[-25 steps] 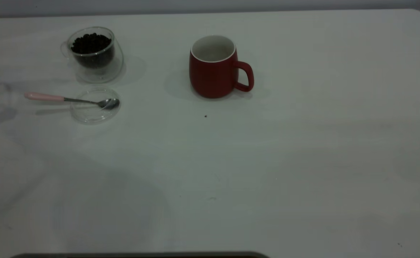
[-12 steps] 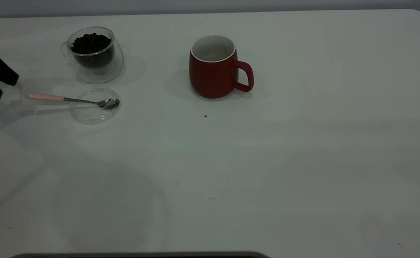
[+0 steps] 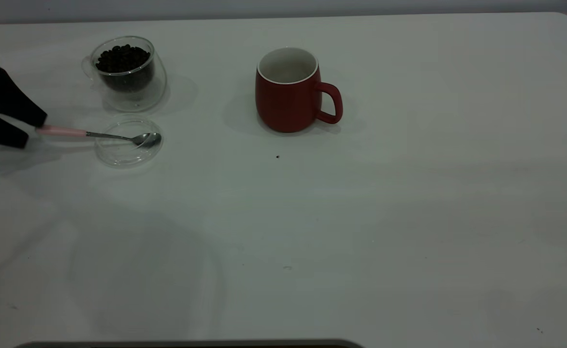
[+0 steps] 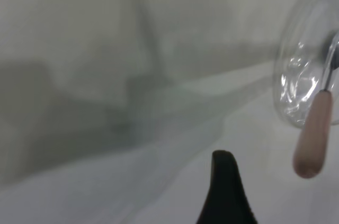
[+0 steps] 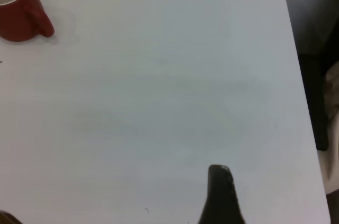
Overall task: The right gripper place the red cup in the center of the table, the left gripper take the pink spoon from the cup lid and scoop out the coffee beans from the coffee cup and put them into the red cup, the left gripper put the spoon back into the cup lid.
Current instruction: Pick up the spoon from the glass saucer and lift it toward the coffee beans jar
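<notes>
At table [image 3: 312, 232] left edge: left gripper [image 3: 32, 130], black, fingers apart, one finger [image 3: 15, 101] above and one below the spoon handle end; handle tip just at the gap, contact not clear. Spoon [image 3: 99, 135] lying flat, pink handle toward gripper, metal bowl resting in lid [image 3: 128, 152]. Lid flat on table, just in front of coffee cup [image 3: 128, 72]. Coffee cup upright, behind lid, filled with beans [image 3: 121, 58] near rim. Red cup [image 3: 288, 89] upright around table middle-rear, handle pointing right, inside white and bare, well apart from coffee cup. Tiny dark speck [image 3: 277, 156] on table in front of red cup. In left wrist view: one dark finger [image 4: 226, 192], pink handle end [image 4: 312, 139], lid [image 4: 296, 75] beyond. Right gripper: only one finger [image 5: 221, 195] visible in right wrist view, over bare table near right edge, far from red cup [image 5: 21, 9]; open or closed cannot tell.
</notes>
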Action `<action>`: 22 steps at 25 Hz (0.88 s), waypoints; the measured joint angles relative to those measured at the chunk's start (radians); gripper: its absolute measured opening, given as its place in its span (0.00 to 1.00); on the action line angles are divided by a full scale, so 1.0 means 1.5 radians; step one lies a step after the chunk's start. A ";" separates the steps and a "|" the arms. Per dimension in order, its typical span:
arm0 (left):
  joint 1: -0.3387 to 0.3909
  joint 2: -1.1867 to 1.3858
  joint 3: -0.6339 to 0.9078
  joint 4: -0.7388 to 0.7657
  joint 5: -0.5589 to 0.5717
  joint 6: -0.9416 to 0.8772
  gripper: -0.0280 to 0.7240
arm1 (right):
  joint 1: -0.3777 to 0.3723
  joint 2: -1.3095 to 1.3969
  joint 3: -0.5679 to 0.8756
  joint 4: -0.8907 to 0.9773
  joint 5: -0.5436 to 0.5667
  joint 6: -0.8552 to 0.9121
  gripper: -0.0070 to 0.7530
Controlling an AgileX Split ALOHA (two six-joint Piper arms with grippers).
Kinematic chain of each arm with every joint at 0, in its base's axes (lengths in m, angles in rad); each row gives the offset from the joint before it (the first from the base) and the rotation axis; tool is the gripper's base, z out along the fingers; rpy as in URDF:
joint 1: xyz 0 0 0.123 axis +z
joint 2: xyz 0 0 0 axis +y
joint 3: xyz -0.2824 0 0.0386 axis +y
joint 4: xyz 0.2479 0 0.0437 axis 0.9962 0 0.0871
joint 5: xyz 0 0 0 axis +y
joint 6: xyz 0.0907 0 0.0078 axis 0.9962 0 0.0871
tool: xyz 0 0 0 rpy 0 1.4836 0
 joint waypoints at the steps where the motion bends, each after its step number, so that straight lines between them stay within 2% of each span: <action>1: -0.002 0.006 0.000 -0.002 0.000 0.004 0.82 | 0.000 0.000 0.000 0.000 0.000 0.000 0.78; 13: -0.019 0.034 -0.003 -0.067 0.010 0.087 0.82 | 0.000 0.000 0.000 0.000 0.000 0.000 0.78; 19: -0.026 0.040 -0.004 -0.094 0.011 0.090 0.82 | 0.000 0.000 0.000 0.000 0.000 0.000 0.78; 22: -0.028 0.041 -0.004 -0.095 0.013 0.088 0.78 | 0.000 0.000 0.000 0.000 0.000 0.000 0.78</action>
